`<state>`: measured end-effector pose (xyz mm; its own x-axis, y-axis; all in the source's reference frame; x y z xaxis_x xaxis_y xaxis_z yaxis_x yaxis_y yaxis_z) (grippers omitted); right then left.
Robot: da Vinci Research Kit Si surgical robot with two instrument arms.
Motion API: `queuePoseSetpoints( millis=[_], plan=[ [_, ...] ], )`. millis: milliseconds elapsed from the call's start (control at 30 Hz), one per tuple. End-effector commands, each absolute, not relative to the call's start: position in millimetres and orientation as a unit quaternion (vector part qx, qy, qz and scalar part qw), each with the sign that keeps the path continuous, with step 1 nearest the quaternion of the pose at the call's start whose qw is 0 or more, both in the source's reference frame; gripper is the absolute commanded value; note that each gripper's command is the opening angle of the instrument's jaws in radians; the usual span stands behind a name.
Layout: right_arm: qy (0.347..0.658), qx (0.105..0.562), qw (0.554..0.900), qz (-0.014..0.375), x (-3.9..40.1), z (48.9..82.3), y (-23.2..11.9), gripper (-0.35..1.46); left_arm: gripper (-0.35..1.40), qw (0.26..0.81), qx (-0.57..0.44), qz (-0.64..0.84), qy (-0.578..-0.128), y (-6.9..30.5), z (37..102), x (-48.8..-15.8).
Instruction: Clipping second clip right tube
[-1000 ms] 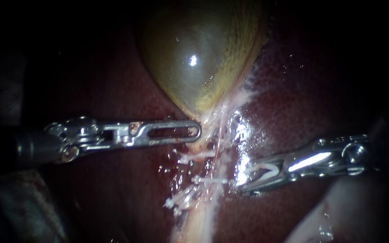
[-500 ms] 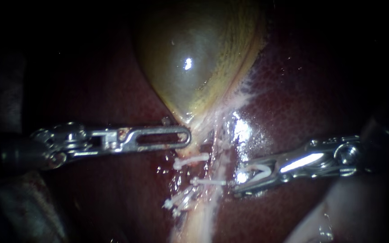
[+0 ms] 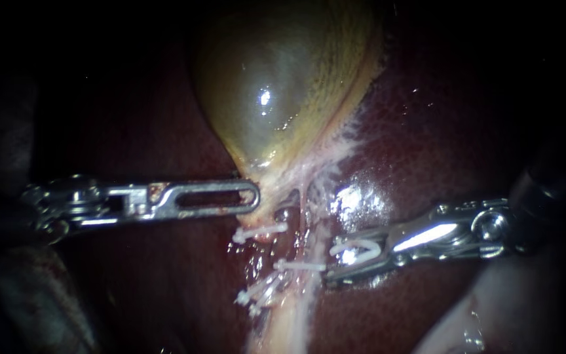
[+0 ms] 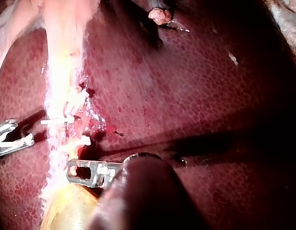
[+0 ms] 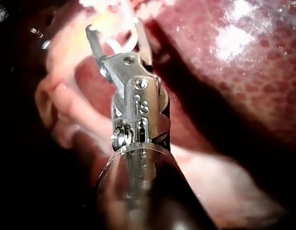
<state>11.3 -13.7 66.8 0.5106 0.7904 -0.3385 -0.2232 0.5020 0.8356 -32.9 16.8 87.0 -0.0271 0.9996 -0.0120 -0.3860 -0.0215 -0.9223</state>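
My right instrument [image 3: 330, 267] below the gallbladder [image 3: 276, 85]
Right wrist view: jaws spread, grasping a white clip [image 5: 123, 47]; endoscope adds other clips [image 3: 299, 265].

Liver [image 3: 440, 144]: dark red, wet, finely mottled, with bright glare patches. Gallbladder [image 3: 276, 85]: olive-yellow, smooth, lies on the liver and tapers to a narrow neck. White wispy film [image 3: 352, 137] runs along its edge where it meets the liver. Blood spots [image 4: 97, 125] on the liver surface. Small pink lump [image 4: 159, 16] sits well apart from the gallbladder.
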Motion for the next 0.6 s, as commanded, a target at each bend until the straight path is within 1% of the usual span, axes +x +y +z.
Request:
queuePoseSetpoints(
  millis=[33, 300, 600],
  plan=[
    [0.373, 0.38, 0.781, 0.326, 11.4, 66.9, -13.6, 0.5, -0.35, 0.579, -0.39, 0.599, -0.393, 16.8, 86.7, -32.6],
    [0.372, 0.377, 0.78, 0.332, 12.7, 67.8, -13.6, 0.5, -0.35, 0.582, -0.388, 0.597, -0.393, 16.9, 84.9, -31.4],
    [0.372, 0.373, 0.78, 0.337, 14.1, 69.6, -13.6, 0.5, -0.35, 0.583, -0.387, 0.596, -0.393, 16.8, 84.0, -31.1]
  ],
)
